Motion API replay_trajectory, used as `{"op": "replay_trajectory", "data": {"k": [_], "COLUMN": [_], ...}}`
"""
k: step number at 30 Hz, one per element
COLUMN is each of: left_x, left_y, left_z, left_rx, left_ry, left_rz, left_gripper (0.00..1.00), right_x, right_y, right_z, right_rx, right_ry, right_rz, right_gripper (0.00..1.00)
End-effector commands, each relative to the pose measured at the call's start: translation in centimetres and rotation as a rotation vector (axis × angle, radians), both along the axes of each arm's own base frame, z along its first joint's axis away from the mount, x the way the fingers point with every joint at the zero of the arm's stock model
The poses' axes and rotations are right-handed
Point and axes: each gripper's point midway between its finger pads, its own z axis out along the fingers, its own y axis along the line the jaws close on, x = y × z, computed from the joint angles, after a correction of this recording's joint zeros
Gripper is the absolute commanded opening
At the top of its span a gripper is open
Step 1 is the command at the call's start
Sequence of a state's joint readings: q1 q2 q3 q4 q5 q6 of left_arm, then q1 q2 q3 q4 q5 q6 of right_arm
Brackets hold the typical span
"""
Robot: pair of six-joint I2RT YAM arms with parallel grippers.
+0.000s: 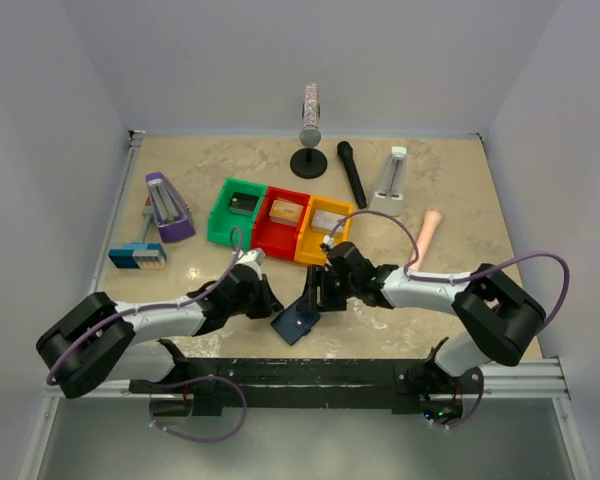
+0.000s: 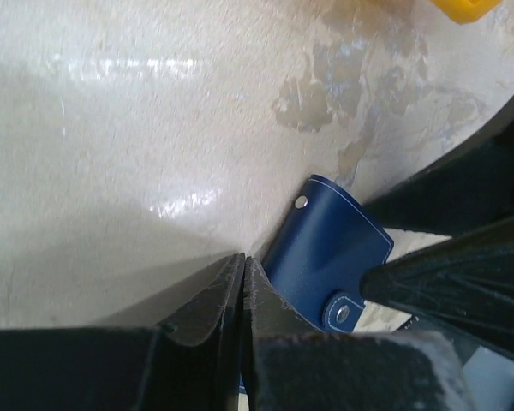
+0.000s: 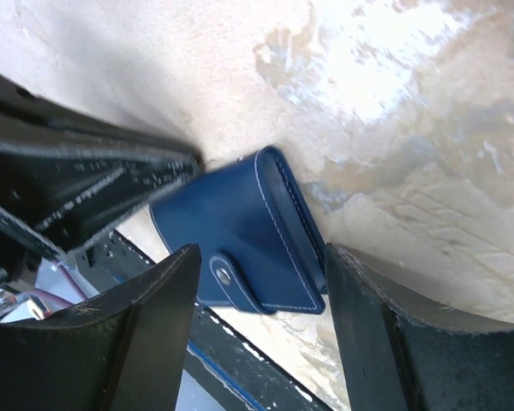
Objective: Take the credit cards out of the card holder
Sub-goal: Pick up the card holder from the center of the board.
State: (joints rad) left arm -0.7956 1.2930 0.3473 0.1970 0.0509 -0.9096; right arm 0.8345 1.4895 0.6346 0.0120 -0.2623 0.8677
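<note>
The card holder (image 1: 298, 320) is a dark navy wallet lying near the table's front edge between both grippers. In the wrist views it (image 2: 325, 257) (image 3: 248, 231) is snapped shut, its strap and stud showing. No credit cards show; they are hidden. My left gripper (image 1: 268, 300) (image 2: 242, 261) is shut, its fingers pressed together over the holder's left edge. I cannot tell whether any of the holder is pinched. My right gripper (image 1: 322, 290) (image 3: 261, 253) is open, one finger on each side of the holder's back end, not closed on it.
Green (image 1: 238, 210), red (image 1: 280, 222) and yellow (image 1: 323, 228) bins stand just behind the grippers. A purple metronome (image 1: 168, 207) and a blue-and-white gadget (image 1: 137, 256) are at the left. A black microphone (image 1: 352, 172), a round stand (image 1: 309, 160) and a pink stick (image 1: 429, 230) lie further back. A black rail (image 1: 310, 375) runs along the front.
</note>
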Motion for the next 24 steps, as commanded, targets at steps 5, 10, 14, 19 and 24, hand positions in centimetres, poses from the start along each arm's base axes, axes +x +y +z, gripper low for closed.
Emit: {"op": "replay_trajectory", "data": {"k": [5, 10, 14, 19, 24], "left_x": [-3.2, -1.5, -1.2, -1.5, -2.2], "left_y": [2.5, 4.1, 5.0, 4.3, 3.2], "left_z": [-1.6, 0.2, 0.8, -0.1, -0.8], "left_rx": [-0.005, 0.016, 0.055, 0.058, 0.009], "left_ry": [0.096, 0.008, -0.02, 0.003, 0.034], "left_rz": [0.101, 0.204, 0.217, 0.179, 0.138], "left_gripper": [0.08, 0.11, 0.13, 0.11, 0.1], "right_x": [2.5, 3.2, 1.1, -1.5, -2.4], "right_y": [0.5, -2.9, -3.7, -2.9, -1.9], "right_z": [2.9, 5.1, 5.1, 2.4, 1.3], "right_rx": [0.005, -0.033, 0.012, 0.093, 0.131], "right_ry": [-0.08, -0.161, -0.146, -0.033, 0.013], "right_rz": [0.038, -0.009, 0.009, 0.021, 0.024], "right_gripper": [0.65, 0.67, 0.66, 0.63, 0.62]}}
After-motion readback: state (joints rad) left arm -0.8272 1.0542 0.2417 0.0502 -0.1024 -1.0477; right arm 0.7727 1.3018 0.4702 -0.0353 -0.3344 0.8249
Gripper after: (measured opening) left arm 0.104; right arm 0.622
